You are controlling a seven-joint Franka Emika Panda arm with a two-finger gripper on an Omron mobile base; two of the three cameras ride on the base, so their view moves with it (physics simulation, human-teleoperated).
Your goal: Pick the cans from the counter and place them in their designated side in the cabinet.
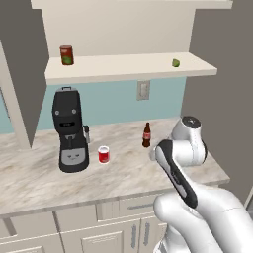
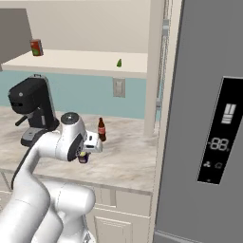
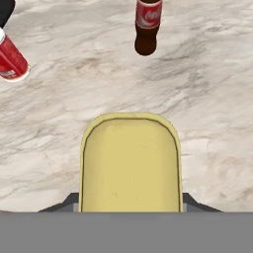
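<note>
Standing behind the arm on its left, I see the red can (image 1: 103,154) upright on the counter (image 1: 39,173), just beside the black coffee machine (image 1: 70,131). The brown bottle (image 1: 146,135) stands further right, near the arm's white wrist. Up in the cabinet (image 1: 128,67), a dark red can (image 1: 66,55) sits at the left end of the shelf and a small green thing (image 1: 175,63) near the right end.

From the right side, the gripper (image 2: 84,155) points down at the counter, closed around the blue can (image 2: 84,158), whose dark body peeks out below the hand; I cannot tell whether it touches the stone. The bottle is just behind it. A grey fridge (image 2: 204,118) fills the right.

Looking along the hand, the blue can's yellow top (image 3: 130,163) sits squarely between the fingers (image 3: 66,203), gripped. Beyond it the bottle stands on marbled stone, the red can off at the left edge.
</note>
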